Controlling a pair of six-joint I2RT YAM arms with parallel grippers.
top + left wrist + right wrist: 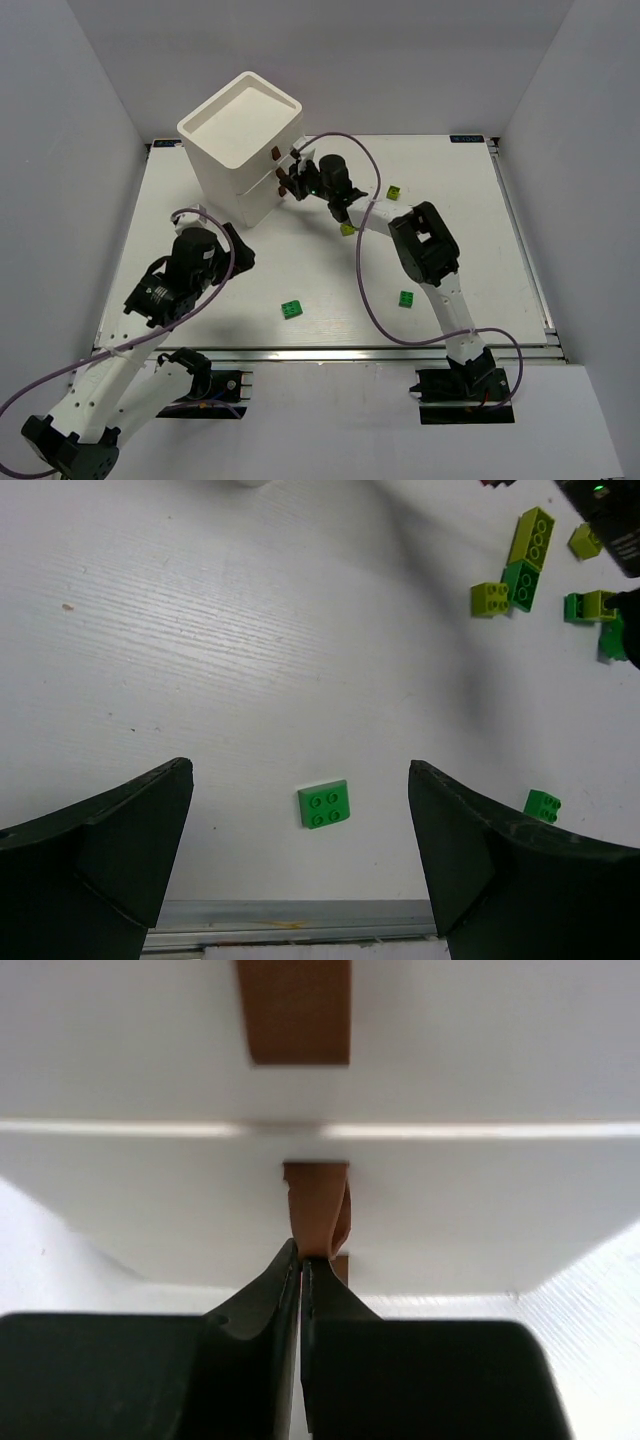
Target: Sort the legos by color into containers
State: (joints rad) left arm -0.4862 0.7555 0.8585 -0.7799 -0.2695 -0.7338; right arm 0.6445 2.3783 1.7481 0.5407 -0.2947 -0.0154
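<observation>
The white drawer unit [245, 140] stands at the back left. My right gripper [295, 182] is at its front, shut on the brown pull tab [315, 1205] of the middle drawer; the top drawer's tab [298, 1010] shows above it. My left gripper [300, 780] is open and empty, held high to the back left of a flat green brick [324, 804], which also shows in the top view [291, 309]. More green and yellow-green bricks lie to the right: a long yellow-green one [530, 535], a green one [541, 805] and others. No purple brick is in view.
In the top view, loose bricks lie at the mid right [395, 192], under the right arm [347, 229] and near the front right [406, 298]. The table's metal front edge [300, 915] runs well in front of my left fingers.
</observation>
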